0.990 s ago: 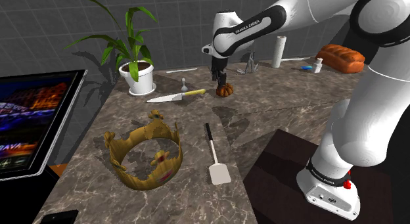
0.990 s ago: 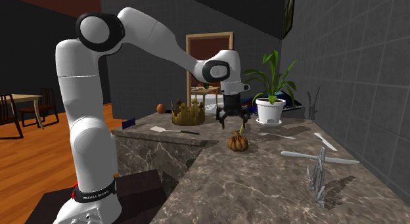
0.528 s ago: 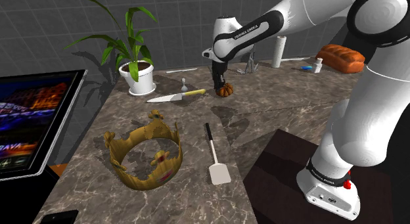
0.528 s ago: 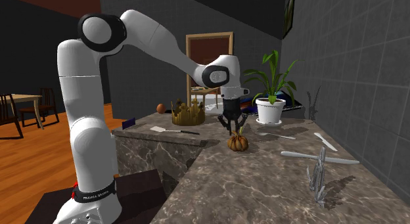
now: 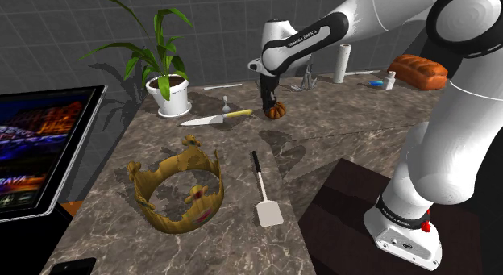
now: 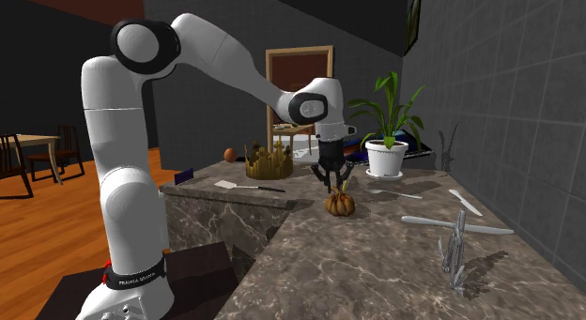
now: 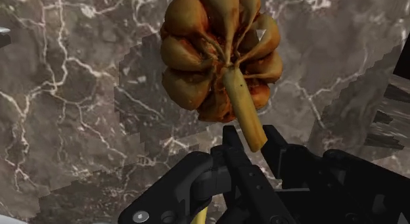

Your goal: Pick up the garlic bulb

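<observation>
A white Franka arm (image 5: pixel 379 19) poises its black gripper (image 6: pixel 334 182) directly over the garlic bulb (image 6: pixel 340 205), a brown-orange lobed head sitting on the dark veined worktop (image 6: pixel 376 262), near a yellow-handled knife (image 5: pixel 216 118); the jaws stand apart, flanking the tip of the bulb's upright stalk (image 7: pixel 244 108) without visibly squeezing it. A sound grasp likely means sinking lower so the gripper straddles the rounded body rather than the thin stalk, staying centred, then closing firmly before a straight lift, since the ribbed lobes could roll out. Forearm lettering reads "FRANKA EMIKA"; text on the lit screen (image 5: pixel 40 152) is unreadable
</observation>
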Controlling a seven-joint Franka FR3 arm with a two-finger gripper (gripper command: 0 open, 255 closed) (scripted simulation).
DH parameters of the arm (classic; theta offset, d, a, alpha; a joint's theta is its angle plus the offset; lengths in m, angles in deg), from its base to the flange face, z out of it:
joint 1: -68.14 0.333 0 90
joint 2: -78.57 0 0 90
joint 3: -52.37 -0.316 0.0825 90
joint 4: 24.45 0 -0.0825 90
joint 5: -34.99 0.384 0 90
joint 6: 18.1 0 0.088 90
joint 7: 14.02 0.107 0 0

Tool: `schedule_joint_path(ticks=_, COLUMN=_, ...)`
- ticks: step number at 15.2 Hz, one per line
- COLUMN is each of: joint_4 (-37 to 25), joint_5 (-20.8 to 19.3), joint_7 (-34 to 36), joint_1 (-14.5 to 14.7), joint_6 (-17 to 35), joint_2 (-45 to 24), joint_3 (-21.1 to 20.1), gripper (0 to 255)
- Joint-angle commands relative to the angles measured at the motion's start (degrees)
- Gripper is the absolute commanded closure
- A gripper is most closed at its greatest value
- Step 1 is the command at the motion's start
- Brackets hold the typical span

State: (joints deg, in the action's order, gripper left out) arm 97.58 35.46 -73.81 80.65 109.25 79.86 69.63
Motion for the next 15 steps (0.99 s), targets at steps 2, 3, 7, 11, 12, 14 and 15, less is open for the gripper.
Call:
schedule_joint_path(ticks=2, joint_4=-1.26, joint_5=-0.29, joint_7=0.17, joint_1=-0.01, joint_6=-1.95, joint_2=0.74, joint_3=-0.01, gripper=255)
schedule_joint_path(ticks=3, joint_4=-1.75, joint_5=-0.39, joint_7=0.25, joint_1=0.00, joint_6=-2.71, joint_2=1.01, joint_3=-0.03, gripper=255)
schedule_joint_path(ticks=7, joint_4=-3.84, joint_5=-0.74, joint_7=0.53, joint_1=0.03, joint_6=-5.72, joint_2=1.98, joint_3=-0.11, gripper=255)
schedule_joint_path(ticks=11, joint_4=-6.13, joint_5=-1.00, joint_7=0.74, joint_1=0.06, joint_6=-8.75, joint_2=2.75, joint_3=-0.19, gripper=255)
schedule_joint_path(ticks=12, joint_4=-6.73, joint_5=-1.05, joint_7=0.78, joint_1=0.07, joint_6=-9.50, joint_2=2.91, joint_3=-0.21, gripper=255)
schedule_joint_path(ticks=14, joint_4=-7.98, joint_5=-1.14, joint_7=0.86, joint_1=0.09, joint_6=-11.02, joint_2=3.20, joint_3=-0.25, gripper=255)
schedule_joint_path(ticks=15, joint_4=-8.06, joint_5=-1.15, joint_7=0.87, joint_1=0.09, joint_6=-11.14, joint_2=3.23, joint_3=-0.25, gripper=255)
